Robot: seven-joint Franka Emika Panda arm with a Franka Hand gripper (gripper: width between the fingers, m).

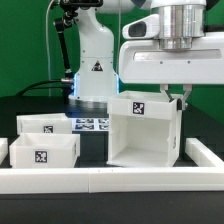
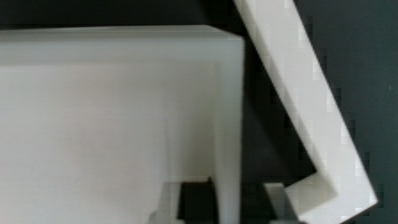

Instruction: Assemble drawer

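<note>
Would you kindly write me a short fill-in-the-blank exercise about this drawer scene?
1. ___ trays stand to the exterior view's left of the casing.
2. The gripper is at the casing's ___ edge.
3. Casing and trays are all coloured ___.
Missing words: two, top, white.

robotics laboratory test cell. evidence: white robot arm base (image 1: 95, 65) standing on black matte tabletop (image 1: 205, 125), plain green backdrop (image 1: 25, 40), flat white marker board (image 1: 92, 124) with square tags, low white border wall (image 1: 110, 182).
</note>
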